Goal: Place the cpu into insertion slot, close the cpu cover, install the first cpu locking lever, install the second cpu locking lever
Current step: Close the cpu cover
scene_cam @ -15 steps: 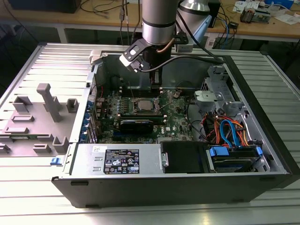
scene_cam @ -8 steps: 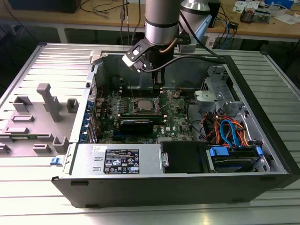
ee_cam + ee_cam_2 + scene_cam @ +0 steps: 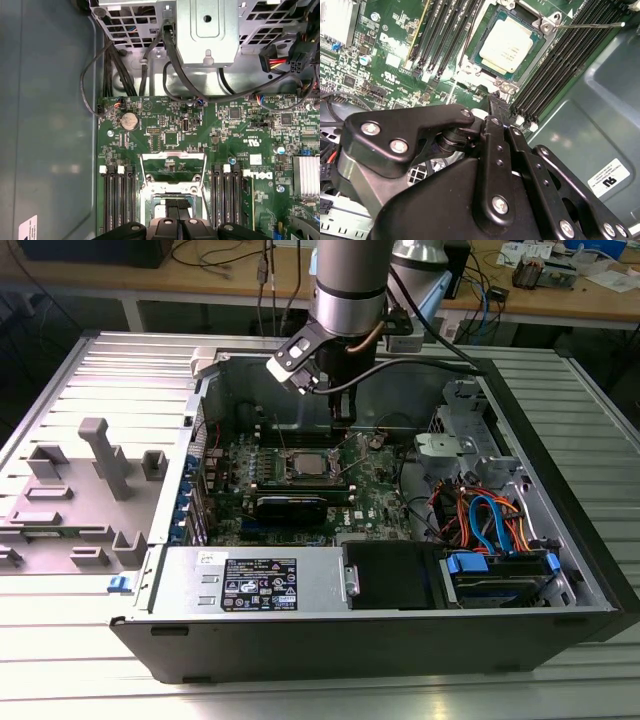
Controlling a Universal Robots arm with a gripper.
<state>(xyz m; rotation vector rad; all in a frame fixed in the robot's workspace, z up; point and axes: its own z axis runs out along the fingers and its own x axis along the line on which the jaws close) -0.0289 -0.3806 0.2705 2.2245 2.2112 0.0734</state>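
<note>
End effector (image 3: 343, 422) clenched beside socketed cpu (image 3: 308, 465) — case (image 3: 400, 645) on ribbed metal table (image 3: 60, 680), wooden benches (image 3: 590, 302) behind

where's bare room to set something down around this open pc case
Free: ribbed table around the grey fixture. Crowded: cables by the drive, tool at the insertion slot.

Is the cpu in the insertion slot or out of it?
In: the cpu lies flat inside the insertion slot, silver top up.
</note>
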